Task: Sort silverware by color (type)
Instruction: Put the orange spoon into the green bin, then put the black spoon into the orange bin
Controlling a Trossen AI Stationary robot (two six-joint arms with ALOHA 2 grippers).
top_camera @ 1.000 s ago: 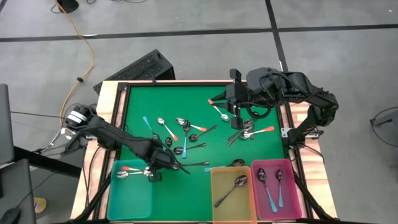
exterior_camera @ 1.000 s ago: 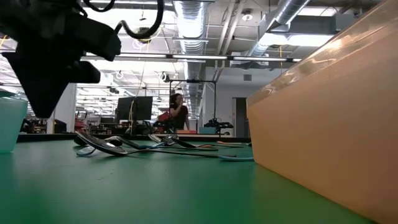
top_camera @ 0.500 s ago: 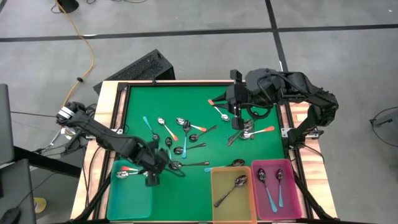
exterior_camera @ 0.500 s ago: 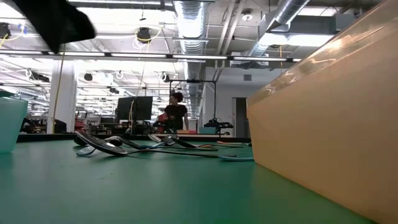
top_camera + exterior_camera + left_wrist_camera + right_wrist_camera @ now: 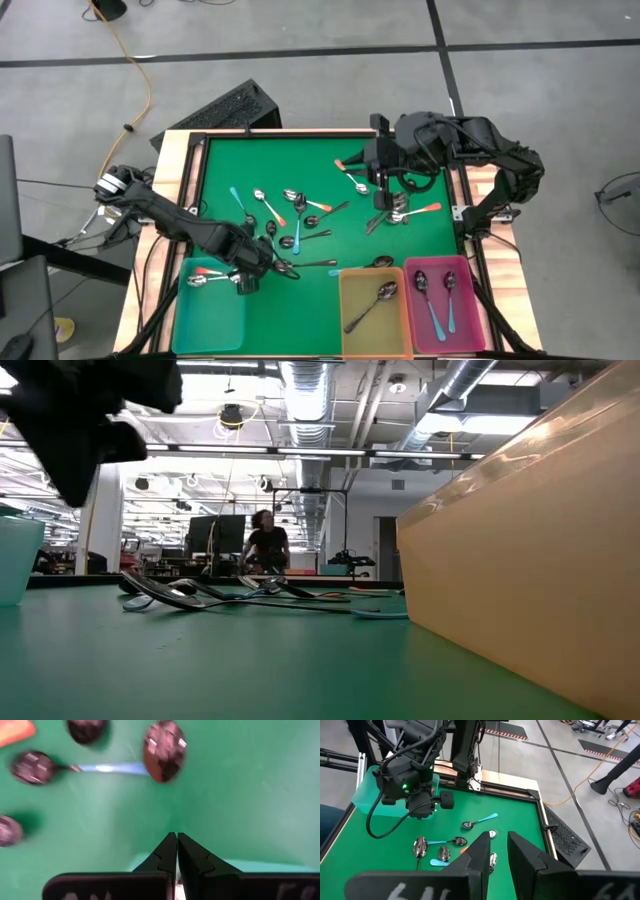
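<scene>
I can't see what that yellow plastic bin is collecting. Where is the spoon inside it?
In the high view, a dark-handled metal spoon lies diagonally inside the yellow plastic bin at the table's near edge, between the teal bin and the pink bin.

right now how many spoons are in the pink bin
2, lying side by side in the pink bin: one spoon toward the yellow bin, the other spoon toward the table's right edge. None seem hidden.

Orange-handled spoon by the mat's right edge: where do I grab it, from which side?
Probably best to take the orange-handled spoon by its handle's free end, coming down from above on the right-edge side. It lies flat; the handle sticks out clear, while its bowl end sits among other spoons.
</scene>
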